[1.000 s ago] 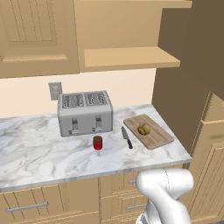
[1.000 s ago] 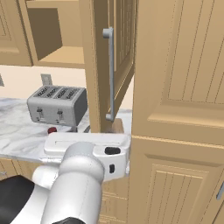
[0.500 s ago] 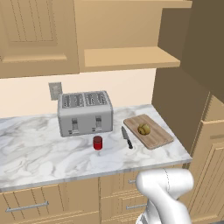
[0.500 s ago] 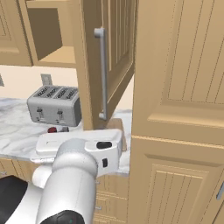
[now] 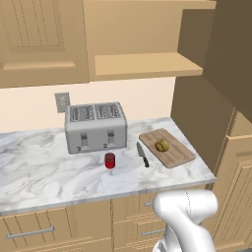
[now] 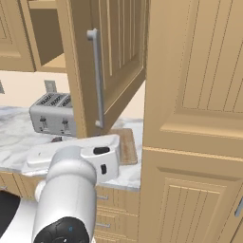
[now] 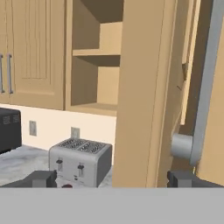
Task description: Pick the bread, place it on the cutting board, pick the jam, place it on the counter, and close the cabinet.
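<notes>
In the left base view, the bread (image 5: 162, 145) sits on the cutting board (image 5: 177, 156) at the right end of the tabletop (image 5: 39, 170). A knife (image 5: 142, 155) lies just beside the board. The jam (image 5: 110, 160) stands on the tabletop in front of the toaster (image 5: 95, 127).

In the right base view, the cabinet (image 6: 110, 61) door hangs open, its grey bar handle (image 6: 97, 78) facing us. The toaster (image 6: 53, 114) stands behind it.

In the hand view, the pincer (image 7: 113, 179) is wide open and holds nothing. The door edge stands between its fingertips (image 7: 42, 178). The handle (image 7: 202, 87) is close on the right.
</notes>
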Robot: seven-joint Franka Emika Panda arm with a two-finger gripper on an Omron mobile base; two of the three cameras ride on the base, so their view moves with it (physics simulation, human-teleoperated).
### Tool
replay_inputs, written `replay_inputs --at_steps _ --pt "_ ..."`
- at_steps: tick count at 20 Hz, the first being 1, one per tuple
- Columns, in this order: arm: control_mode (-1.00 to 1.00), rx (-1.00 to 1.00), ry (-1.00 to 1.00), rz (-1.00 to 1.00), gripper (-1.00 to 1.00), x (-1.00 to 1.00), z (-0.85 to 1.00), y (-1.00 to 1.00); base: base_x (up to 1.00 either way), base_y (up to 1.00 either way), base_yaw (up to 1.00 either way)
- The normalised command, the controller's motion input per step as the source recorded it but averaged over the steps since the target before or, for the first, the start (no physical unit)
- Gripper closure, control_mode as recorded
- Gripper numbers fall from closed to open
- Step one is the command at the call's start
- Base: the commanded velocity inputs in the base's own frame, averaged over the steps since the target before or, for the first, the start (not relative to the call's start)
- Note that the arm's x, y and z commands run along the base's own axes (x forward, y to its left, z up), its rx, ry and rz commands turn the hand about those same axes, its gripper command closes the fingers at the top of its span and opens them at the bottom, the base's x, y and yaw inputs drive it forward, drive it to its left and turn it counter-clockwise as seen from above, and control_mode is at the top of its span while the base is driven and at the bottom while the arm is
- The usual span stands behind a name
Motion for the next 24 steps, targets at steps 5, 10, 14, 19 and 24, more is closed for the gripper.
replay_inputs --at_steps 5,10,14,19,24 --pt "-1.0 -0.02 0.0 0.07 -1.0 -0.03 0.0 0.3 0.0 0.0 0.0" --pt "-1.0 -0.02 0.0 0.06 -1.0 0.0 0.0 0.31 0.0 0.0 0.0" --pt "-1.0 -0.04 0.0 0.07 -1.0 0.0 0.0 0.35 0.0 0.0 0.0" --pt "-1.0 -0.03 0.0 0.08 -1.0 0.0 -0.03 0.36 0.0 0.0 0.0" --pt "-1.0 -0.01 0.0 0.08 -1.0 0.0 -0.1 0.35 0.0 0.0 0.0"
